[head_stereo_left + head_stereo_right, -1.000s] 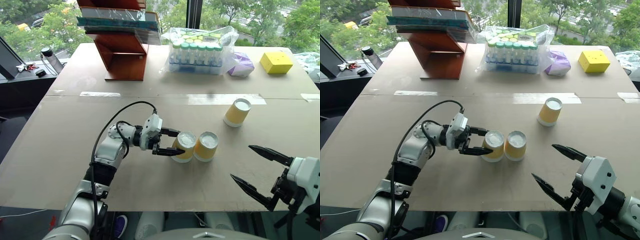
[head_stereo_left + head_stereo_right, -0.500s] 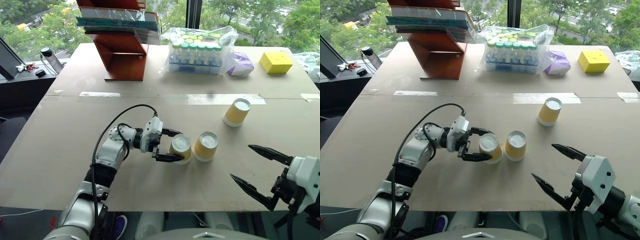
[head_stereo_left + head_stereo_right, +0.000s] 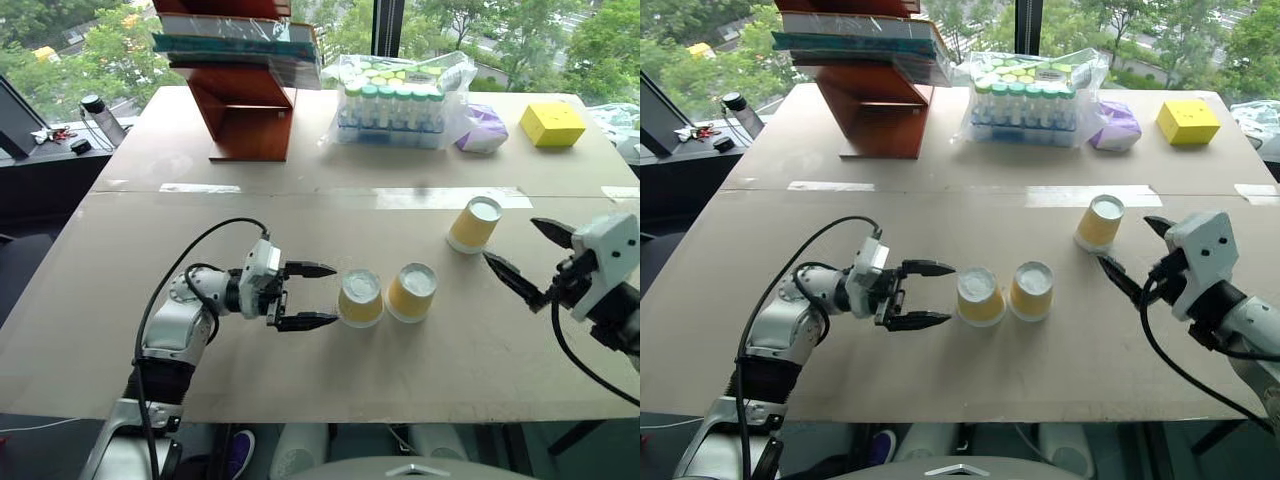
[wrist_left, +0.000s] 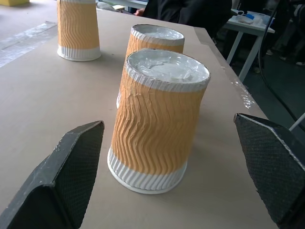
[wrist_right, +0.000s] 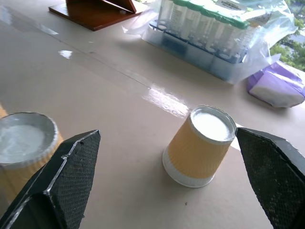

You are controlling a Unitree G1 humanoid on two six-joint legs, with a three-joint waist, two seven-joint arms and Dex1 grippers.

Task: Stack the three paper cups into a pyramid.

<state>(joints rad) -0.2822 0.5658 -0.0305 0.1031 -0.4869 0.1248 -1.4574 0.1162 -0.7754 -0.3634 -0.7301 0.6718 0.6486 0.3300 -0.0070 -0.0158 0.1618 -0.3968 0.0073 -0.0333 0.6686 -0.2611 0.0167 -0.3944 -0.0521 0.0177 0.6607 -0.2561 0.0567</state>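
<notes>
Two cups (image 3: 361, 298) (image 3: 412, 292) stand as the base at centre frame; my left gripper (image 3: 310, 295) and right gripper (image 3: 527, 255) gape empty, third cup (image 3: 474, 225) still unstacked.

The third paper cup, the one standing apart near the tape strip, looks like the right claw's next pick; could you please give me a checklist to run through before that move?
1. Right claw open: ok.
2. Third cup standing base-up, nothing on it: ok.
3. Third cup in line between the right claw's fingers, seen in the right wrist view: ok, though the claw is not yet around it.
4. Left claw open and off the left base cup: ok.
5. Base cups side by side, left one and right base cup: ok; whether they touch: cannot tell.
6. Left base cup upright: ok, it stands flat on its rim in the left wrist view.
</notes>
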